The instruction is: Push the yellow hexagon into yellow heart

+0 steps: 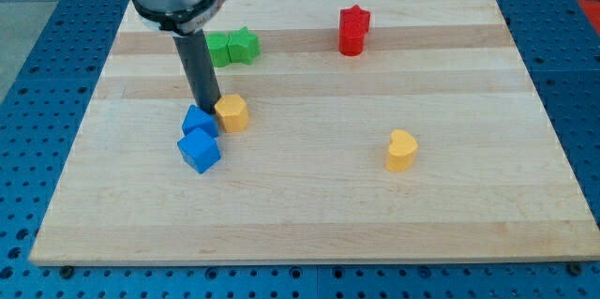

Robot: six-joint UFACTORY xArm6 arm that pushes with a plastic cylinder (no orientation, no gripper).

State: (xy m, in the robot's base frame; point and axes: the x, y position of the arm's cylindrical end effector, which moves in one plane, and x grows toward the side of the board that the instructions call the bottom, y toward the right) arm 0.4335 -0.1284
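Note:
The yellow hexagon (232, 112) sits left of the board's middle. The yellow heart (401, 149) lies well to its right and a little lower. My tip (210, 122) is down on the board, touching or nearly touching the hexagon's left side, wedged between it and a blue block (198, 120). The rod rises from there toward the view's top left.
A second blue cube (199, 151) lies just below the first. Two green blocks (232, 47) sit near the view's top, left of centre. Two red blocks (353, 30) stand near the top, right of centre. The wooden board (309, 205) ends on all sides.

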